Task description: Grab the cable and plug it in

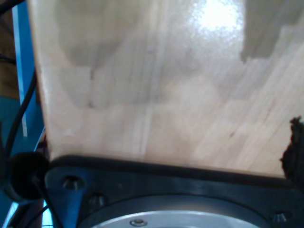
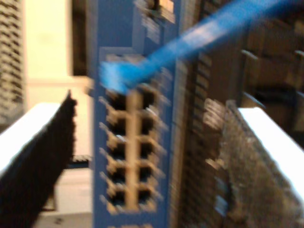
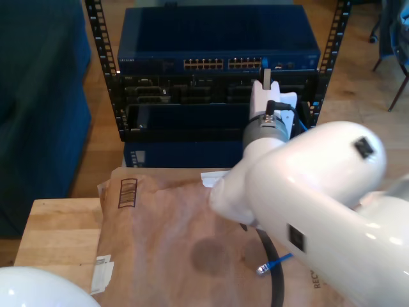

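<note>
The blue cable [image 2: 190,40] runs slanting down to its plug [image 2: 116,76], which sits at a port in the top row of the blue switch [image 2: 130,156]. Blur hides whether the plug is seated. My second gripper [image 2: 152,104] is part open, its fingers [image 2: 42,156] on either side of the port block, touching neither cable nor plug. In the exterior view this gripper [image 3: 267,75] is up against the switch [image 3: 217,38] in the rack. The cable's other plug [image 3: 263,269] lies on brown paper. A dark finger pad [image 1: 297,149] of my first gripper shows over the wooden table [image 1: 166,95].
Brown paper [image 3: 172,243] covers most of the wooden table [image 3: 57,224]. A thick black curved line is printed on the paper beside the loose plug. A black arm base [image 1: 166,194] sits at the table edge. Black rack units [image 3: 185,96] sit below the switch.
</note>
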`<control>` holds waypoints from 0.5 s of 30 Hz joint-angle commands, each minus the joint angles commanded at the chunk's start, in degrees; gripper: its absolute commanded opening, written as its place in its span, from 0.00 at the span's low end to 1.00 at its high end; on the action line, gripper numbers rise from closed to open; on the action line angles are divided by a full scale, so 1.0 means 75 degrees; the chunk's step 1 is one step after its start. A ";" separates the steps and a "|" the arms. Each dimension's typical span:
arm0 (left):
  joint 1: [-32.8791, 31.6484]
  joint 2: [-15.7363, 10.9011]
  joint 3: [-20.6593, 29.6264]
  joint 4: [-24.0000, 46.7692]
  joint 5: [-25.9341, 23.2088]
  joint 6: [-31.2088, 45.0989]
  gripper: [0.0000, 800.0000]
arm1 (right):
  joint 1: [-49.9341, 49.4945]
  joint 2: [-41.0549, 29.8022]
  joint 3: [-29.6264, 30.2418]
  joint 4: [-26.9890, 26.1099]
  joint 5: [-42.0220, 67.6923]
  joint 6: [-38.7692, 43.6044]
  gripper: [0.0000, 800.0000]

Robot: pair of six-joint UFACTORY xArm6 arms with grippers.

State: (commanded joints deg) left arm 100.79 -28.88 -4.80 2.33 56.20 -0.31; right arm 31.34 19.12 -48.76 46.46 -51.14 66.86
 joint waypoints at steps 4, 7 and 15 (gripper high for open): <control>0.0000 0.0000 -0.0012 0.0000 0.0000 0.0000 1.00 | -0.0070 -0.1184 0.0832 -0.0012 0.1500 -0.0012 0.72; 0.0000 -0.0012 0.0000 0.0000 0.0000 0.0000 1.00 | -0.0457 -0.1887 0.0914 -0.0070 0.2919 -0.0059 0.80; 0.0000 -0.0012 0.0000 0.0000 0.0000 0.0000 1.00 | -0.3024 -0.3388 0.1008 -0.0328 0.7056 -0.1969 0.97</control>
State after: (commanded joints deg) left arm 100.79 -28.97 -4.80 2.33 56.20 -0.31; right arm 8.66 -6.29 -41.20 44.00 1.78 52.09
